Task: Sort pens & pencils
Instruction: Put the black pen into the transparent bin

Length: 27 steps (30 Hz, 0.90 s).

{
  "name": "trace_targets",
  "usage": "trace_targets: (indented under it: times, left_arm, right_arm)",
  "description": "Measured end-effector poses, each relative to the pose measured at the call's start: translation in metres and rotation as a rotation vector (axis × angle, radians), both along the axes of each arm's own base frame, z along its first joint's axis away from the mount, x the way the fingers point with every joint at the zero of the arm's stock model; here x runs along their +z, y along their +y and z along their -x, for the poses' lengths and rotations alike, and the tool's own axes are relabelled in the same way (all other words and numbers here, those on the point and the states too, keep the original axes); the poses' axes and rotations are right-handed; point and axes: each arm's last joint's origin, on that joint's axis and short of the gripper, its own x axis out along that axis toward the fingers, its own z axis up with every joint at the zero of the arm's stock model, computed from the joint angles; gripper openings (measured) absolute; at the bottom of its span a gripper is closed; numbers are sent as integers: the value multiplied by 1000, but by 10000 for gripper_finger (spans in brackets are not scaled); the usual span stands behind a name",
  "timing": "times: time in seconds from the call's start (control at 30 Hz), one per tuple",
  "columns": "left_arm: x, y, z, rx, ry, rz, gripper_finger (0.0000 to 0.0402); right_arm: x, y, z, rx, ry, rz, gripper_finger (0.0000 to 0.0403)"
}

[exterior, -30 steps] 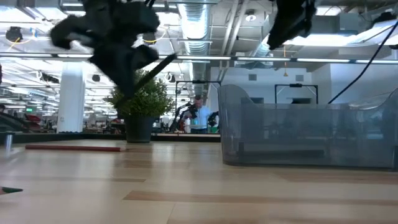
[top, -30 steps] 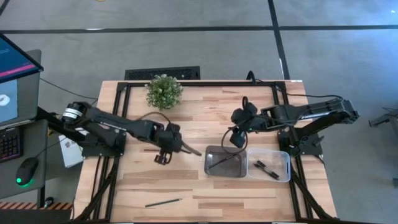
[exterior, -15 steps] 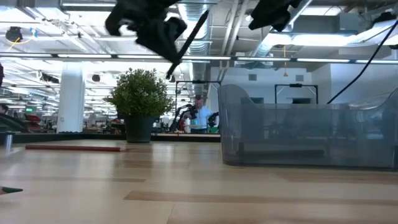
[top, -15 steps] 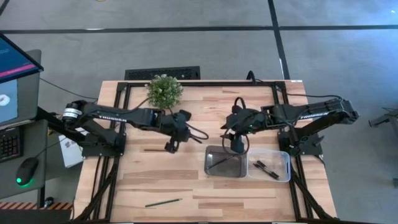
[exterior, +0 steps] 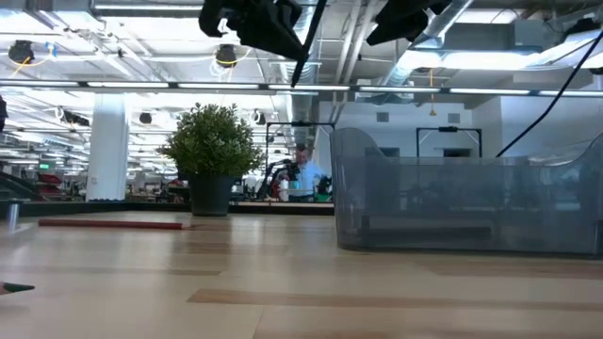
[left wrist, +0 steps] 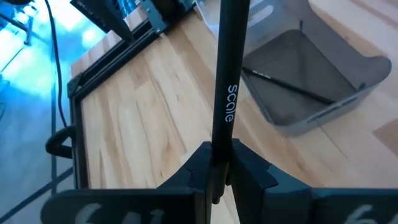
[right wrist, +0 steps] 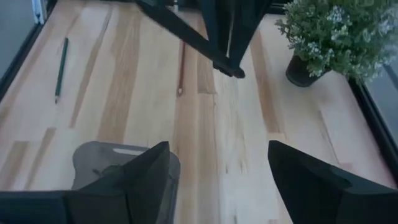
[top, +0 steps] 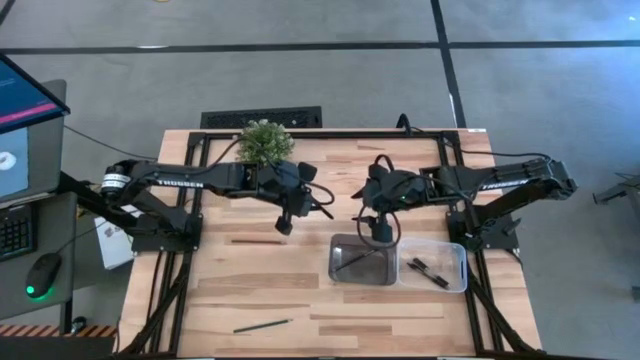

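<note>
While clamped, smooth black pen (left wrist: 226, 81), wooden table (left wrist: 143, 118)

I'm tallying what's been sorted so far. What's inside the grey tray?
One thin pencil lies diagonally inside the grey tray; the left wrist view shows it too. The right end effector hangs above the tray's far edge, hiding a little of the rim there.

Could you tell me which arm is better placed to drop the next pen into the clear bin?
Left, probably: the left hand is already shut on a black pen, while the right hand hangs open and empty.
</note>
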Motion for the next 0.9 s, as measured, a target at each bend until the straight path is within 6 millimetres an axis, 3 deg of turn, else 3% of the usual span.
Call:
trace_targets:
  times: [0.2,0.33,0.63,0.9]
  left_arm:
    - [0,4,0,-16,-3,-45,27]
    - [0,6,0,21,3,-128,27]
    - [0,10,-4,59,5,-400,27]
    - [-9,16,-16,72,57,-676,27]
  right_arm:
    - [4,0,-3,24,-47,29,296]
    - [7,-5,-5,-54,-87,-4,296]
    - [11,-24,-9,-378,-171,-380,295]
    - [15,-32,-11,-467,-205,-644,295]
